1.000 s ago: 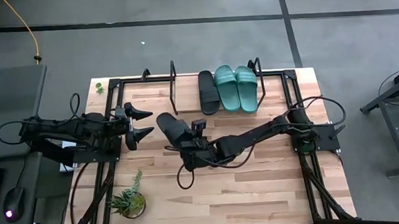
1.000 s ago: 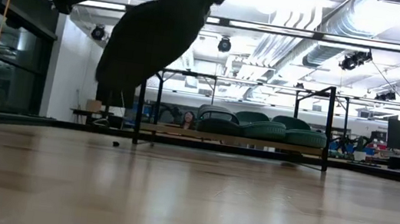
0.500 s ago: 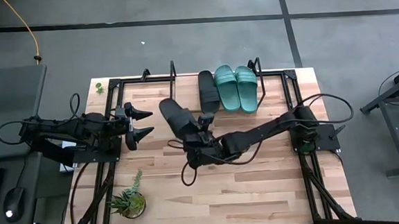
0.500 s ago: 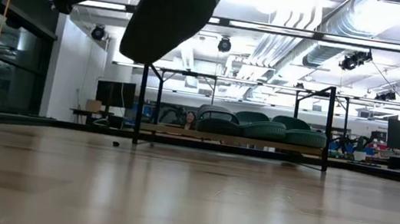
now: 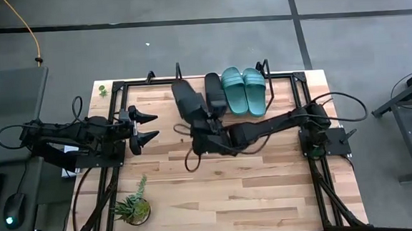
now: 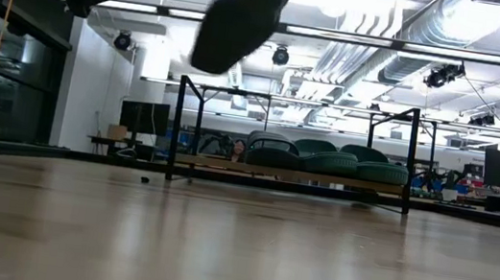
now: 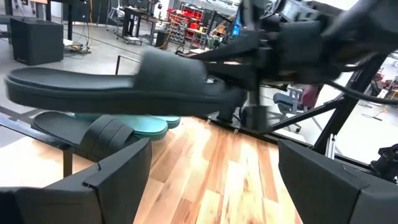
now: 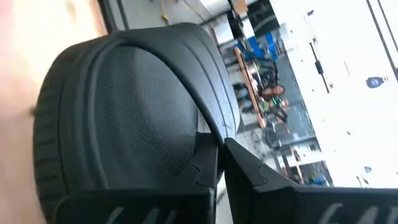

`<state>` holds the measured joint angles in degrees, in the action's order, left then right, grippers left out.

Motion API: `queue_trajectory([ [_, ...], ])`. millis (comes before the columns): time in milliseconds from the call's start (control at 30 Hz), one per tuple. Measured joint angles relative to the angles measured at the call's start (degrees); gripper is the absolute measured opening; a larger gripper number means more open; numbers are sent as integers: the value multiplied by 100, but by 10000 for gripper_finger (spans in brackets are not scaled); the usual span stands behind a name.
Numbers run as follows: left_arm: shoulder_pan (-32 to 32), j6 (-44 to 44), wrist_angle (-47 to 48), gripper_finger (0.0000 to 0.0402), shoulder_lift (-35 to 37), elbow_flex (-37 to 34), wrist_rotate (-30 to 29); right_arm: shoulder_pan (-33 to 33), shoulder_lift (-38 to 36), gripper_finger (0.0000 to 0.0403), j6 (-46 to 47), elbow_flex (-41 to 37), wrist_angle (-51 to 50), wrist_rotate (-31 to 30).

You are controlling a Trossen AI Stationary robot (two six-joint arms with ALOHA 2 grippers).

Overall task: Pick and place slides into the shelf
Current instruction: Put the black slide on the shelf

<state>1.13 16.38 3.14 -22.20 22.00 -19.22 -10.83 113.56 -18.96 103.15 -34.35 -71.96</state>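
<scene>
Matte black open-toe slide (image 5: pixel 188 104): clamped in right gripper (image 5: pixel 206 122), airborne at shelf's (image 5: pixel 284 100) nine o'clock bay. Left gripper (image 5: pixel 144 128) wide, idle. Risk: sole clipping parked black slide (image 5: pixel 215 95) at three o'clock.

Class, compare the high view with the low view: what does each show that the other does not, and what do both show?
Only the high view: the small green potted plant, the whole right arm, and its right gripper shut on the carried matte black slide sandal.
Only the low view: the room beyond, with ceiling pipes and lights.
Both: the carried sandal, the wooden shelf with black wire brackets, and the black and two teal sandals on it.
</scene>
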Motion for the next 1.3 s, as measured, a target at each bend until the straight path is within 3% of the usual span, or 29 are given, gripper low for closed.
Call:
queue_trajectory([
  [433,2,-2,-4,328,0,0,2,798,133,0,198,0,-193,-66],
  [1300,1,-1,-9,328,-1,0,2,1202,1226,0,62,-4,517,142],
])
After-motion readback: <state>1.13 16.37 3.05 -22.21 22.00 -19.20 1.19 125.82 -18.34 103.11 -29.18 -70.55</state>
